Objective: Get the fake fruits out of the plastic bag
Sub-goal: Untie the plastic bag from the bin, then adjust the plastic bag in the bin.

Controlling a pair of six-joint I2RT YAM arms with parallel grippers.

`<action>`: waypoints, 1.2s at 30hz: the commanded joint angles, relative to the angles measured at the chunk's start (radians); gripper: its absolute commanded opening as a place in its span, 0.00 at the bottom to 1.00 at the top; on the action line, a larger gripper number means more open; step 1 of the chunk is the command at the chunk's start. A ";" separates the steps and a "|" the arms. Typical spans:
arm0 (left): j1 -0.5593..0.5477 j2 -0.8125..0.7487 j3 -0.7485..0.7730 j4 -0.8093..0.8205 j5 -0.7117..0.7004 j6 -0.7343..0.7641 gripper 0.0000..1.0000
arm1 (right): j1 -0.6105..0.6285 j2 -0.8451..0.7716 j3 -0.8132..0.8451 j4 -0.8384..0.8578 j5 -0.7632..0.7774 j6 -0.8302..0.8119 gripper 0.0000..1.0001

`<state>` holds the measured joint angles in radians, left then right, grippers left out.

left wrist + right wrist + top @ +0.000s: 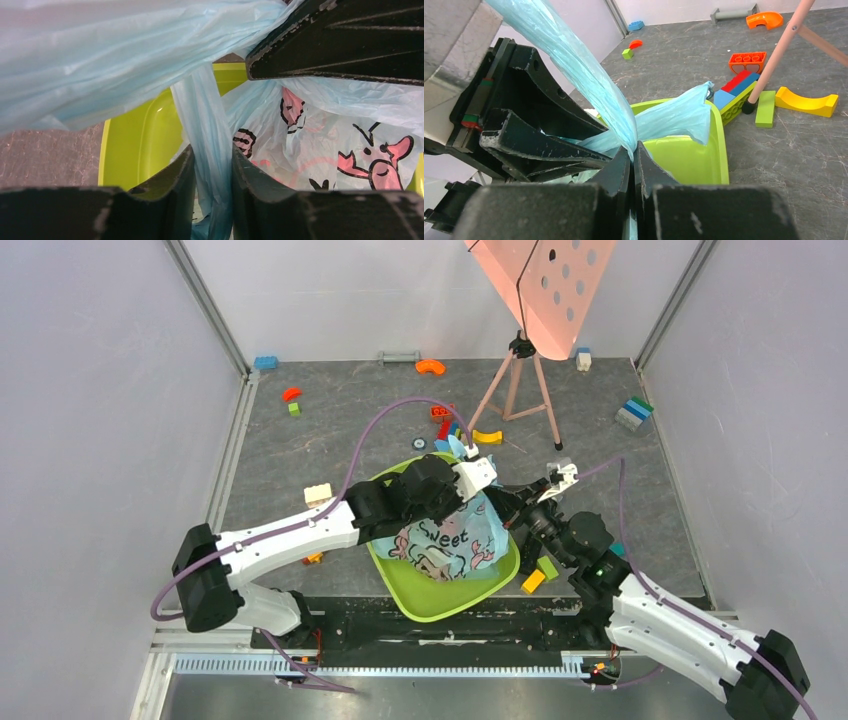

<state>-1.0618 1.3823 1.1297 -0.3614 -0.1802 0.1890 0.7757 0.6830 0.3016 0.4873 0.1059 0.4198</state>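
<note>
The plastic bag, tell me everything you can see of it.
The plastic bag is thin, crinkly, light-blue translucent film printed with pink cartoon characters and the word Sweet. It sits in the lime-green tub, its contents hidden. Its top is drawn up into twisted strips: the left hand pinches one, the right hand is shut on another.

A laboratory test cell is indicated: a grey tabletop (600,400) is enclosed by plain pale panels (100,390) set in aluminium posts (207,305).
</note>
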 commanded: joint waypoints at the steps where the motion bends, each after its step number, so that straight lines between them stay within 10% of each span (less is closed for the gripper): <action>1: -0.003 -0.043 0.034 0.030 -0.025 0.010 0.31 | -0.001 -0.024 0.048 0.001 0.021 -0.012 0.02; 22: -0.002 -0.575 -0.256 0.274 -0.079 -0.222 0.04 | -0.001 -0.121 -0.046 0.118 0.017 -0.035 0.06; 26: -0.002 -0.612 -0.282 0.288 -0.028 -0.223 0.04 | -0.001 -0.136 -0.061 0.171 -0.077 -0.129 0.21; 31: -0.001 -0.595 -0.275 0.268 0.004 -0.218 0.02 | -0.002 -0.114 -0.005 0.181 -0.192 -0.291 0.68; 36: -0.001 -0.595 -0.275 0.272 0.020 -0.215 0.02 | -0.001 -0.004 0.182 0.004 -0.226 -0.475 0.84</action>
<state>-1.0626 0.7921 0.8459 -0.1532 -0.1890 0.0029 0.7750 0.6147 0.3191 0.5777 -0.0601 0.1326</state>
